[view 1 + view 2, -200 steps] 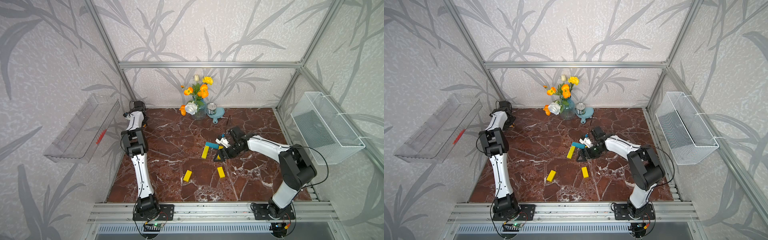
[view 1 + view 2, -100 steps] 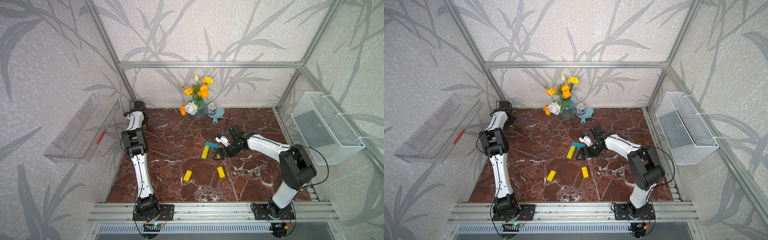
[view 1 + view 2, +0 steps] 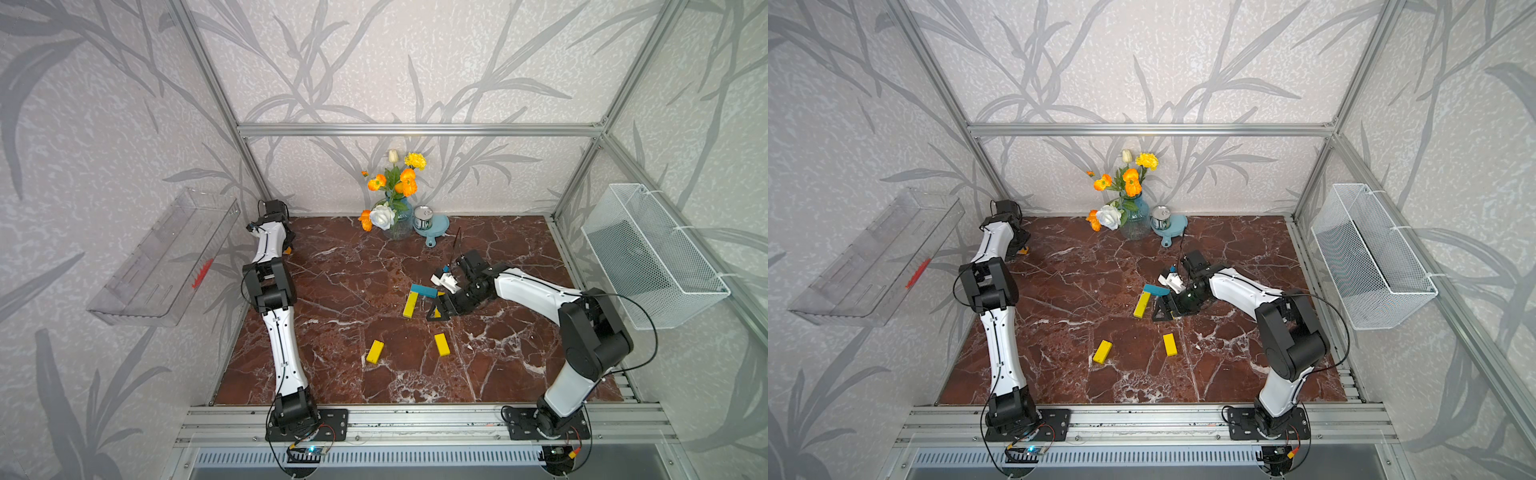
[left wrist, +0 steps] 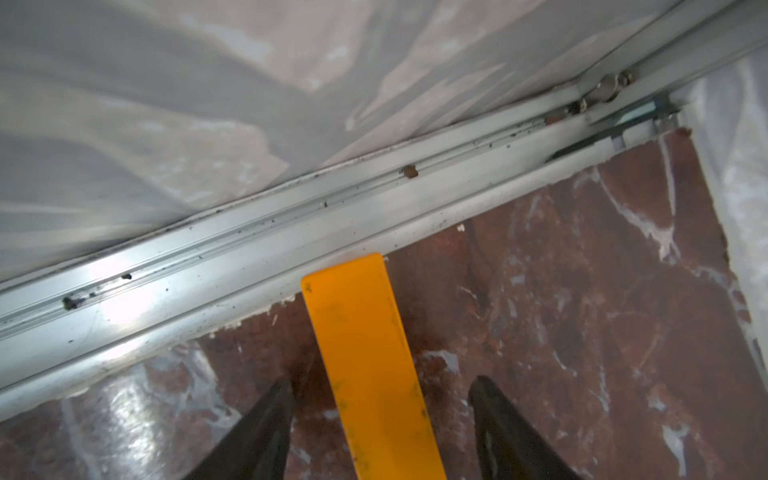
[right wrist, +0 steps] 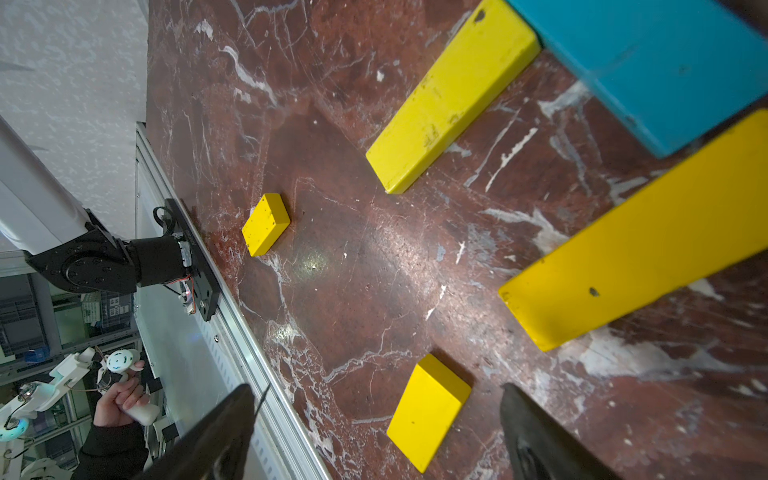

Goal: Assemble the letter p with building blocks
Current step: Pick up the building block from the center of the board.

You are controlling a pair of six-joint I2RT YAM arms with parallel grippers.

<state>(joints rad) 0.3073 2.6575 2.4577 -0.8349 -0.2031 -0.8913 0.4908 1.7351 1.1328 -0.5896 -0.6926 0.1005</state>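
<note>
Back-left corner: left gripper [image 4: 382, 381] straddles the flat orange painted block [image 4: 353, 307] beside the aluminium rail [image 4: 249, 245], jaws apart, not yet pinching. Best to centre, then squeeze squarely. Mid-table, flat teal-blue block [image 3: 423, 290] caps long yellow block [image 3: 410, 304]; right gripper [image 5: 377, 387] gapes empty.
</note>
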